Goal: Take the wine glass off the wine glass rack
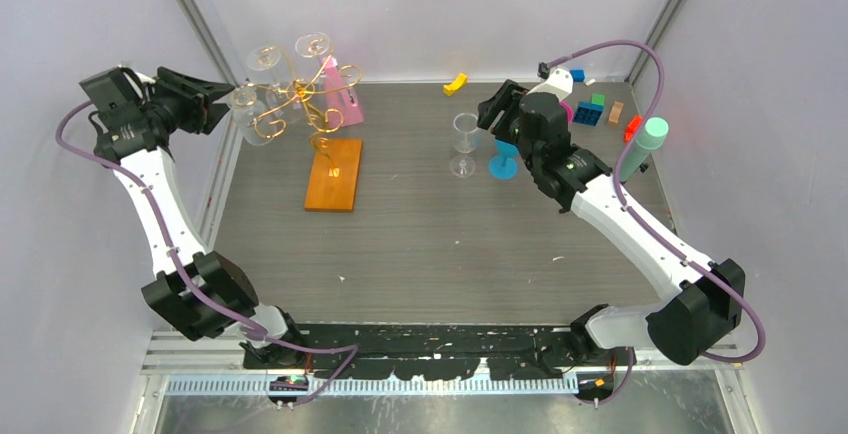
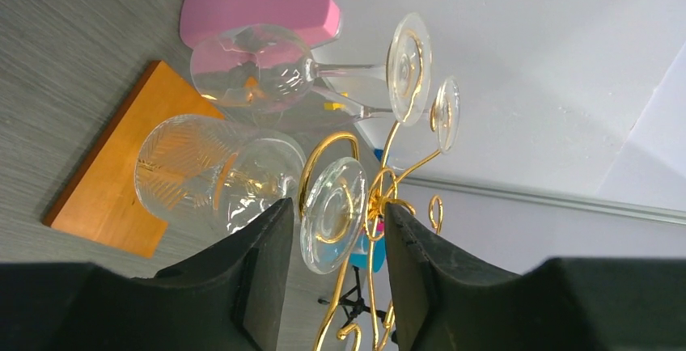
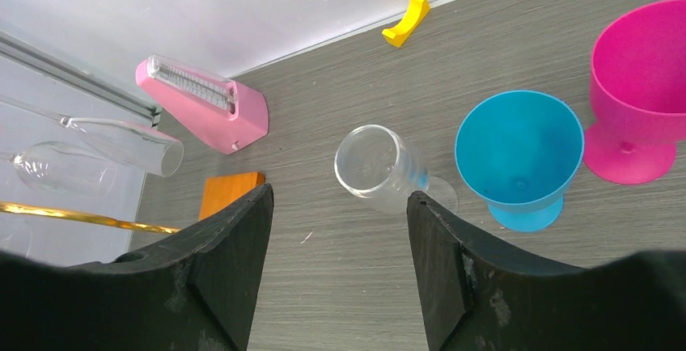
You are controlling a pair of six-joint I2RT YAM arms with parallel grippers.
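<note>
The grey table [image 1: 450, 244] carries the wine glass rack [image 1: 335, 174] at its 11 o'clock, orange base flat and gold arms hung with glasses. My left pincer [image 2: 334, 205] sits at the rack's 9 o'clock. Its jaws are parted around one hanging wine glass [image 2: 328, 234], whose round foot lies between them with slim gaps. My right pincer [image 3: 338, 193] hangs partly open at the table's 1 o'clock.
</note>
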